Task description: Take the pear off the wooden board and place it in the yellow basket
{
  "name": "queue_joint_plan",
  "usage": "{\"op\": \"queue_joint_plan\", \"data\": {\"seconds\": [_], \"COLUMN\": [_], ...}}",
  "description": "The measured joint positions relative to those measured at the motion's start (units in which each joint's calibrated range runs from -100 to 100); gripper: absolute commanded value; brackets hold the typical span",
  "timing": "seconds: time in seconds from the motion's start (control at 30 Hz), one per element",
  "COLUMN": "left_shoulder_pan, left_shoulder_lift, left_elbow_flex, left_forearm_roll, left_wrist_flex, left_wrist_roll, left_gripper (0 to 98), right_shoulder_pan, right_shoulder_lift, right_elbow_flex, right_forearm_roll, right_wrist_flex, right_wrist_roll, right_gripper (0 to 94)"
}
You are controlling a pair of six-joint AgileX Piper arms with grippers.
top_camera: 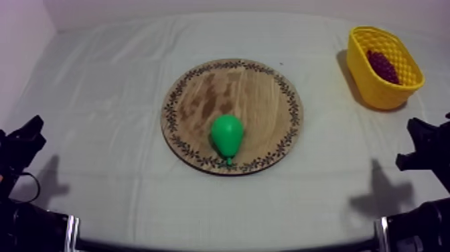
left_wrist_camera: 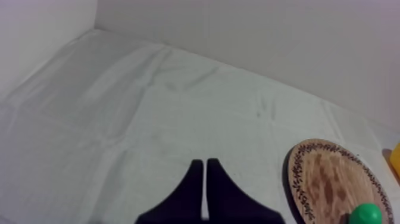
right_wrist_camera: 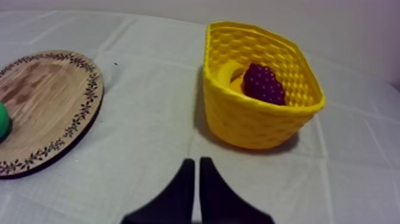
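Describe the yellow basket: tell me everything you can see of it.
The yellow basket looks like bright moulded plastic, with honeycomb-patterned walls, a smooth rim and rounded corners. It is wider at the top than at the base. It stands upright on the cloth at the right side of the table, toward the back, apart from the wooden board. A bunch of dark purple grapes lies inside it. Something else yellow lies in it too.
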Motion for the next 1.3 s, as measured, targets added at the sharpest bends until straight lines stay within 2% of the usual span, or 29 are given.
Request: {"op": "queue_joint_plan", "data": {"seconds": [1.3], "left_shoulder_pan": [0.0], "left_shoulder_lift": [0.0], "left_elbow_flex": [0.0], "left_forearm_roll": [0.0], "left_wrist_flex": [0.0], "left_wrist_roll": [0.0], "left_gripper": [0.1], "right_shoulder_pan": [0.0], "right_shoulder_lift": [0.0], "right_elbow_flex": [0.0], "right_forearm_roll": [0.0], "right_wrist_flex": [0.08], "right_wrist_roll": [-0.34], "right_gripper": [0.6]}}
